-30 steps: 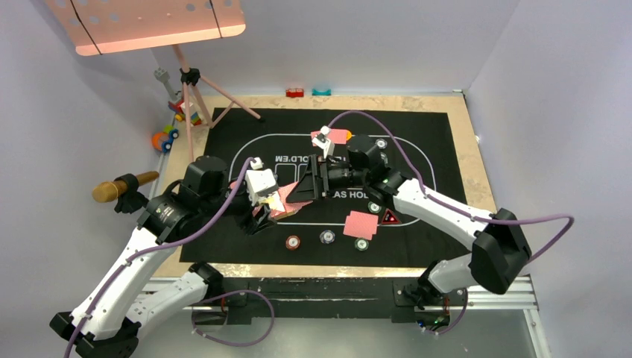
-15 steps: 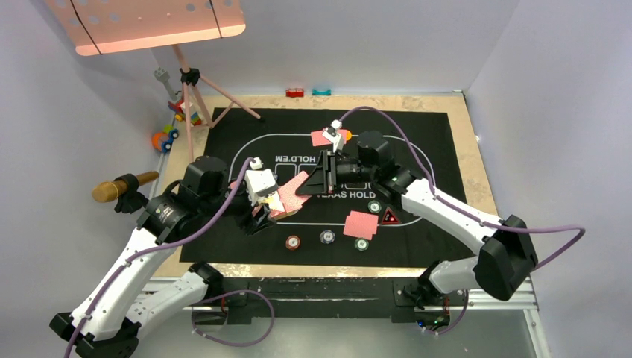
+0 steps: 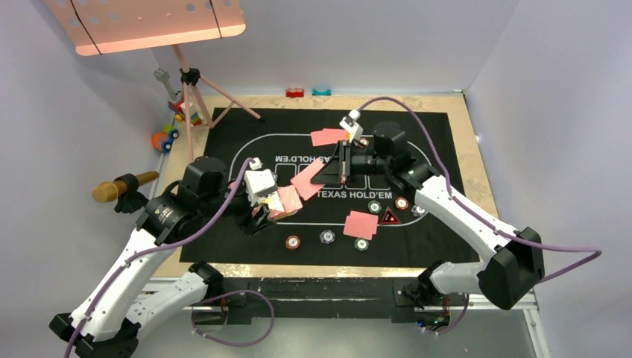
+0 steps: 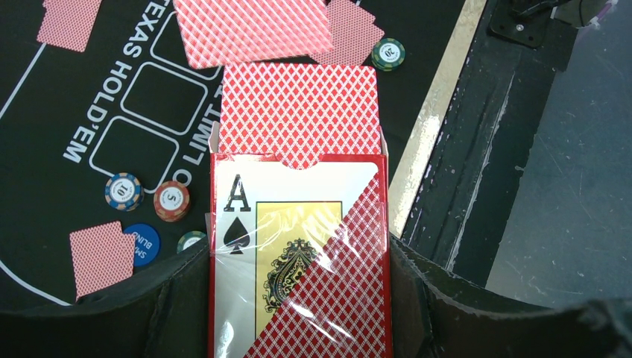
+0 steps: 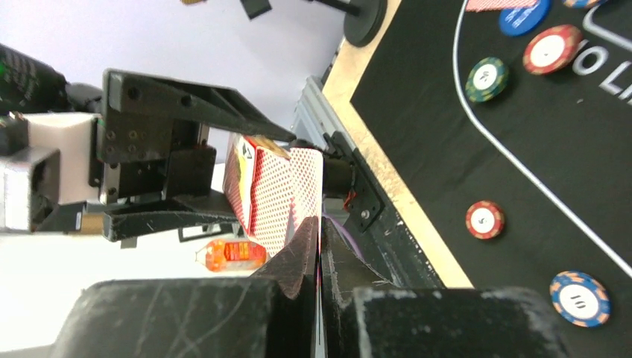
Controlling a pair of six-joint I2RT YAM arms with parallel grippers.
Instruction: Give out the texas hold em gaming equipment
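- Pincer on my right (image 5: 319,246) was shut tight on one red-backed card (image 3: 307,181), held by its far end.
- My left pincer (image 4: 298,298) gripped the card box (image 4: 298,261), low on the left of the mat (image 3: 447,246).
- That card lay just beside the box mouth, its long side pointing from the box toward my right arm, the nearer one.
- A second before, my right pincer was already shut on the card at the box; now the card was fully out.
- Chips (image 3: 294,242) and dealt cards (image 3: 361,224) sat on the mat, on the tabletop (image 3: 477,179).
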